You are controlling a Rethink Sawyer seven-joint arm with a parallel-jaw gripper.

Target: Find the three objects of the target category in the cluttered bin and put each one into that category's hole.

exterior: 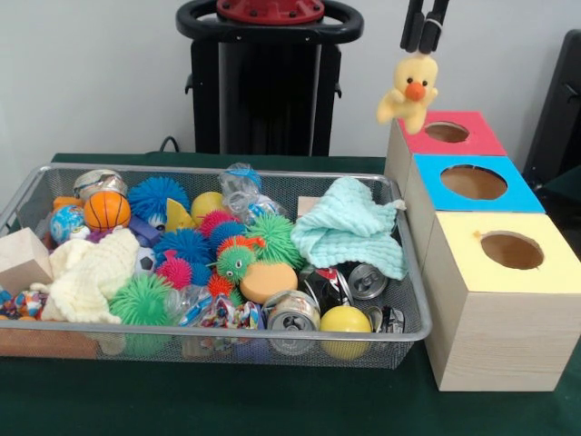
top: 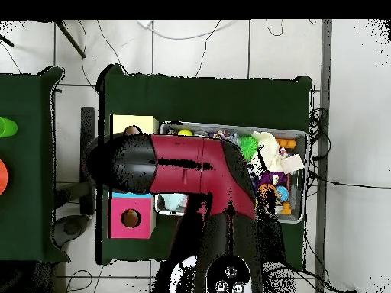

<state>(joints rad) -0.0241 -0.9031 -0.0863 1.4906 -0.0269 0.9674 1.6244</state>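
My gripper (exterior: 424, 47) hangs at the top right of the front view, shut on the head of a yellow plush duck (exterior: 410, 91) with an orange beak. The duck dangles in the air just left of and above the round hole (exterior: 447, 132) in the red-topped box (exterior: 477, 141). To the right of the bin stand a blue-topped box (exterior: 508, 195) and a yellow-topped box (exterior: 554, 272), each with a hole. The wire bin (exterior: 227, 334) holds a cream plush (exterior: 86, 272) among the clutter. In the overhead view the arm (top: 191, 172) covers the gripper and duck.
The bin also holds a mint cloth (exterior: 349, 227), spiky balls (exterior: 186, 243), a small basketball (exterior: 107, 209), cans (exterior: 292, 313), a yellow ball (exterior: 345, 320) and a wooden block (exterior: 23, 259). Overhead, the red box (top: 130, 217) and yellow box (top: 134, 124) flank the arm.
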